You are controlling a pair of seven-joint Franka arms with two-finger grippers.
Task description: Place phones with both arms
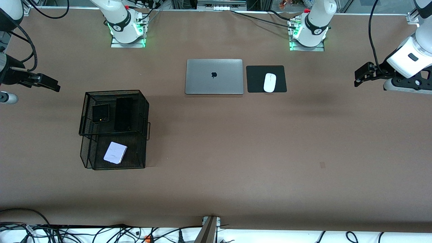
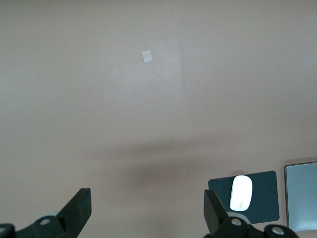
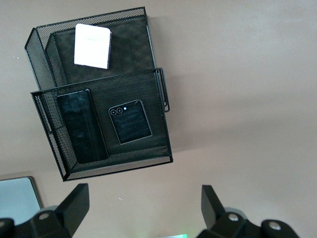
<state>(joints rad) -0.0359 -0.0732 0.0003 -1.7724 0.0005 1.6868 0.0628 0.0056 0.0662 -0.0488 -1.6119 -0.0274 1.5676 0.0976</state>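
Observation:
A black mesh two-tier basket (image 1: 114,91) (image 3: 119,166) stands toward the right arm's end of the table. On its upper tier lie a long black phone (image 1: 123,114) (image 3: 81,126) and, beside it, a small squarish black phone (image 1: 100,113) (image 3: 130,121). A pale lavender phone (image 1: 115,152) (image 3: 92,45) rests on the lower tier, nearer the front camera. My right gripper (image 1: 50,84) (image 3: 143,203) hangs open and empty over bare table, apart from the basket. At the other end of the table my left gripper (image 1: 361,76) (image 2: 147,208) is also open and empty over bare table.
A closed grey laptop (image 1: 214,76) (image 2: 301,196) lies mid-table near the arms' bases. Beside it, a white mouse (image 1: 269,82) (image 2: 241,192) sits on a black pad (image 1: 256,79) (image 2: 262,201). A small tape mark (image 1: 322,164) (image 2: 147,57) is on the brown tabletop.

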